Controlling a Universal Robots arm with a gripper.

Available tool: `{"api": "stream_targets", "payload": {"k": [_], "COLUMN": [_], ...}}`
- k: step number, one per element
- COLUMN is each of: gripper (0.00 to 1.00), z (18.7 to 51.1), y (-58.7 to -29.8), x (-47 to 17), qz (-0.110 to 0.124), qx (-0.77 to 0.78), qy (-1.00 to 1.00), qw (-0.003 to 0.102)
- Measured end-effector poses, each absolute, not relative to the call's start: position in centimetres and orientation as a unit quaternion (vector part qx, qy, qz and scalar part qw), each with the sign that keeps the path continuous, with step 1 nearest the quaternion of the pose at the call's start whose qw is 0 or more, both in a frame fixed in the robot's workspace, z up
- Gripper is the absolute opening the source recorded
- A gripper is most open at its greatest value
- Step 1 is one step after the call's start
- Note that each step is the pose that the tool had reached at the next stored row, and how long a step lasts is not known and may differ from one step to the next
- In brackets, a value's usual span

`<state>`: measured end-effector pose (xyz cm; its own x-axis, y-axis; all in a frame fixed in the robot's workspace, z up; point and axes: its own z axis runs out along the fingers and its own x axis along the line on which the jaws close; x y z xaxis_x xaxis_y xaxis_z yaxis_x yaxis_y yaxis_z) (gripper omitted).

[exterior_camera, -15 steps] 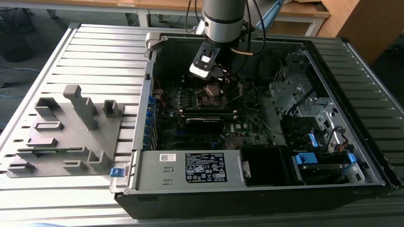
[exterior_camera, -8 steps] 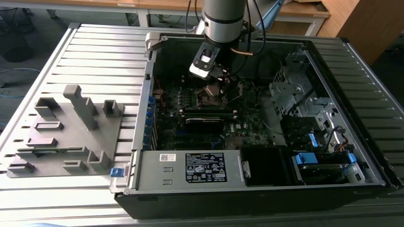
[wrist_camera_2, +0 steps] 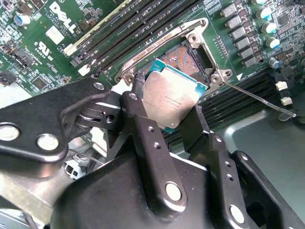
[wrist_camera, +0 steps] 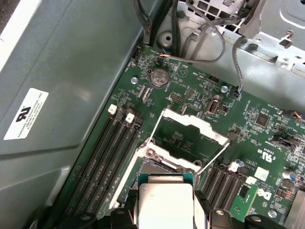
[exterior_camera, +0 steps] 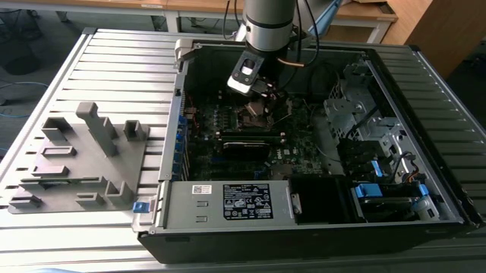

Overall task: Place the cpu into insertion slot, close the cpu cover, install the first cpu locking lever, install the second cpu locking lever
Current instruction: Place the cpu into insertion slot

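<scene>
Right now the gripper (wrist_camera_2: 167, 102) is clamped on the cpu (wrist_camera_2: 174, 95). Its black fingers (wrist_camera_2: 145, 131) press on two opposite edges of the chip, and the dull silver face is turned to the camera in both wrist views. The chip hangs just over the insertion slot (wrist_camera_2: 183, 53), hiding a good part of the dark socket field. It seems slightly clear of the socket rather than seated, though the fingers cover its near edge and I cannot tell for certain.

In the first wrist view the cpu cover (wrist_camera: 190, 128) stands swung open beyond the socket (green board shows through its square window). A thin locking lever (wrist_camera: 153, 130) and a second lever (wrist_camera: 215, 155) stick out unlatched, one on either side of the open cover. Long black memory slots (wrist_camera: 107, 152) run alongside the socket.

In the exterior view the arm (exterior_camera: 267, 23) reaches down into the open computer case (exterior_camera: 304, 244), over the motherboard (exterior_camera: 304, 142). A grey fixture (exterior_camera: 83, 153) lies on the slatted table (exterior_camera: 122, 62), to the exterior view's left of the case.
</scene>
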<state>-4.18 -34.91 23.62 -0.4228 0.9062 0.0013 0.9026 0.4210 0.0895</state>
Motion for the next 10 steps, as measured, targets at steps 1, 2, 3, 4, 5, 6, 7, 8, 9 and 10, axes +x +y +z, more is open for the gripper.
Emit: {"api": "stream_targets", "payload": {"k": [1, 2, 3, 4, 5, 6, 7, 8, 9, 10], "gripper": [0.54, 0.54, 0.54, 0.54, 0.54, 0.54, 0.54, 0.54, 0.54, 0.54], "z": [23.62, 23.61, 23.6, 23.6, 23.58, 23.57, 23.55, 23.54, 23.52, 23.51], "y": [-34.91, -34.91, -34.91, -34.91, -34.91, -34.91, -34.91, -34.91, -34.91, -34.91], "x": [-4.19, -4.19, -4.19, -4.19, -4.18, -4.18, -4.18, -4.19, -4.18, -4.18], "qz": [0.038, 0.038, 0.038, 0.038, 0.037, 0.037, 0.037, 0.037, 0.037, 0.036], "qx": [0.54, 0.543, 0.548, 0.554, 0.561, 0.568, 0.576, 0.583, 0.59, 0.597], "qy": [0.841, 0.838, 0.835, 0.831, 0.827, 0.822, 0.816, 0.811, 0.806, 0.801], "qw": [0.024, 0.024, 0.024, 0.024, 0.025, 0.025, 0.025, 0.026, 0.026, 0.026]}}
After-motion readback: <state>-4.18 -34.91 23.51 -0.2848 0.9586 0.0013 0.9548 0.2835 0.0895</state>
